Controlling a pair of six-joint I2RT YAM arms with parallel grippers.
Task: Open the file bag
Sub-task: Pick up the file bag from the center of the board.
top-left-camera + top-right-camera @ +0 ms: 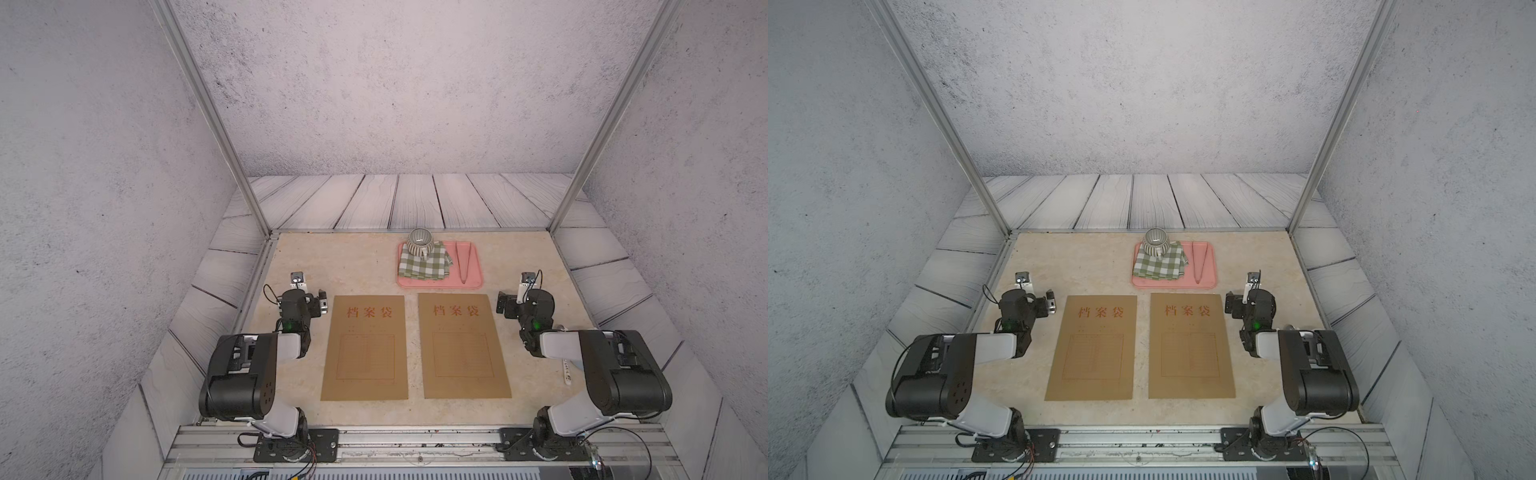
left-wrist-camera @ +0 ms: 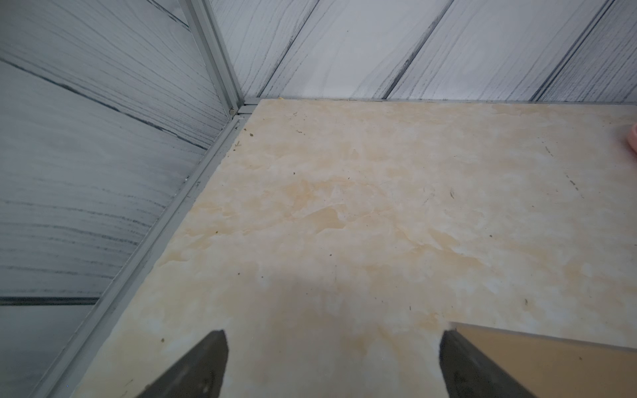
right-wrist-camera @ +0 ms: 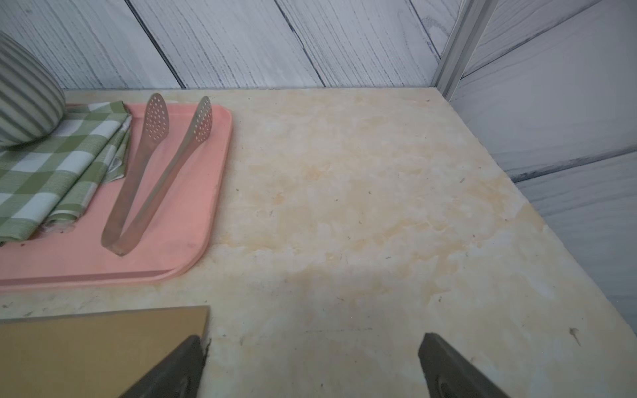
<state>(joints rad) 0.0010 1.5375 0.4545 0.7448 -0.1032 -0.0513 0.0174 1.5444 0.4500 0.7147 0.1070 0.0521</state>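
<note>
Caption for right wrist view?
Open right tool over the table, file bag corner beside it, pink tray with tongs and cloth beyond.

Red heading 档案袋 on the left file bag (image 1: 365,349), near its far edge. Same heading on the right file bag (image 1: 464,347). Form print below both is too small to read.

Robot lab test cell: aluminium frame posts (image 1: 215,124), printed plank-pattern wall panels (image 1: 415,199), arms (image 1: 241,374) bolted to rail (image 1: 415,440).

We take the left file bag (image 1: 365,349) and right file bag (image 1: 463,347) for matt brown kraft paper; the tray (image 3: 193,220) is smooth pink plastic, the tongs (image 3: 155,119) dull perforated metal, the napkin (image 3: 51,172) woven checked cloth, the cup (image 3: 24,103) glossy striped ceramic, the tabletop (image 3: 344,206) matt and marble-patterned
</note>
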